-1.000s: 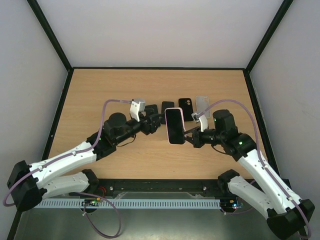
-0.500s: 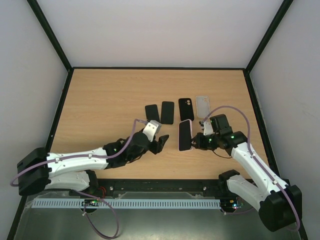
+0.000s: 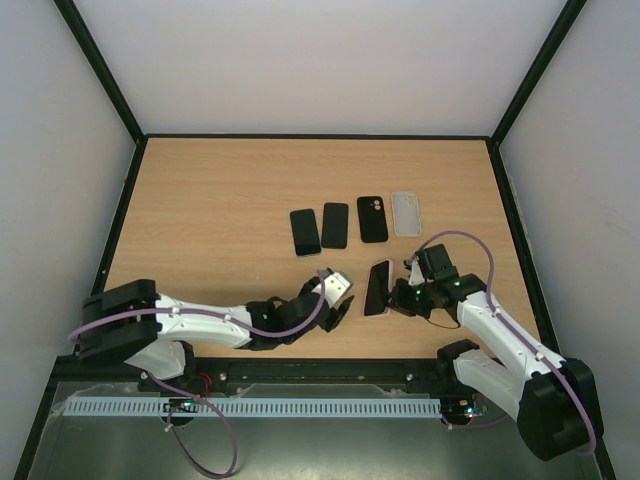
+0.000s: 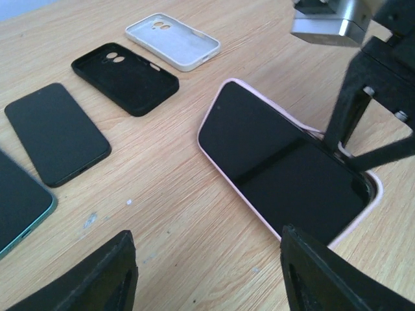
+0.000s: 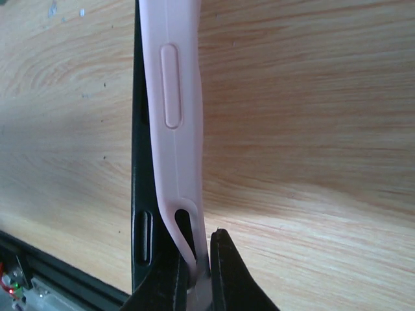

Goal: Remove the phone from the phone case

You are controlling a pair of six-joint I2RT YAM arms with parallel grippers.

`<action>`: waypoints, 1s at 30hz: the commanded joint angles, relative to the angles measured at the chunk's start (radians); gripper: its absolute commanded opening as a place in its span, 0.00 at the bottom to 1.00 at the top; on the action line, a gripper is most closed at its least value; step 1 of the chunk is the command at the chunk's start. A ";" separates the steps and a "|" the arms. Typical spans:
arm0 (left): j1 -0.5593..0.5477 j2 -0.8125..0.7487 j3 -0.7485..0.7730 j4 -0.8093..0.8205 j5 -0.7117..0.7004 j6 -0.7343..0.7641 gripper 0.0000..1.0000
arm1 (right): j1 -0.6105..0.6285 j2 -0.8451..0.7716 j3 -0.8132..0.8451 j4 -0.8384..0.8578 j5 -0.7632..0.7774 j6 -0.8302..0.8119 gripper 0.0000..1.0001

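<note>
The phone in its pink case (image 3: 377, 288) is near the table's front edge, tilted on its long side, screen facing left. In the left wrist view the pink-cased phone (image 4: 279, 172) fills the right half. My right gripper (image 3: 394, 298) is shut on the rim of the pink case (image 5: 170, 110) at its lower corner, where the rim is pulled a little away from the black phone (image 5: 138, 162). The right gripper (image 5: 198, 272) pinches only the case wall. My left gripper (image 3: 343, 309) is open and empty, low over the table just left of the phone, and its fingers (image 4: 107, 278) frame bare wood.
Behind the phone lie two bare black phones (image 3: 305, 231) (image 3: 334, 224), an empty black case (image 3: 372, 218) and an empty clear-white case (image 3: 406, 213) in a row. The wooden table (image 3: 220, 200) has black frame rails on each side.
The right gripper has brought the cased phone down and toward the front edge, turning it from face-up to edge-on. The left gripper has left the phone and moved down to the front.
</note>
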 commanded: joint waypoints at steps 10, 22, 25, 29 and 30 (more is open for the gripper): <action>-0.119 0.273 0.214 0.076 -0.119 0.193 0.60 | -0.005 0.051 0.015 0.106 0.091 0.029 0.02; -0.123 0.437 0.322 0.018 -0.205 0.311 0.52 | -0.005 0.091 -0.001 0.196 0.078 0.025 0.02; -0.123 0.474 0.339 0.015 -0.234 0.330 0.52 | -0.006 0.087 0.000 0.198 0.071 0.022 0.02; -0.123 0.522 0.367 0.009 -0.294 0.337 0.52 | -0.006 0.080 -0.007 0.204 0.049 0.021 0.02; -0.123 0.533 0.374 0.005 -0.313 0.337 0.52 | -0.005 0.078 -0.006 0.202 0.047 0.022 0.02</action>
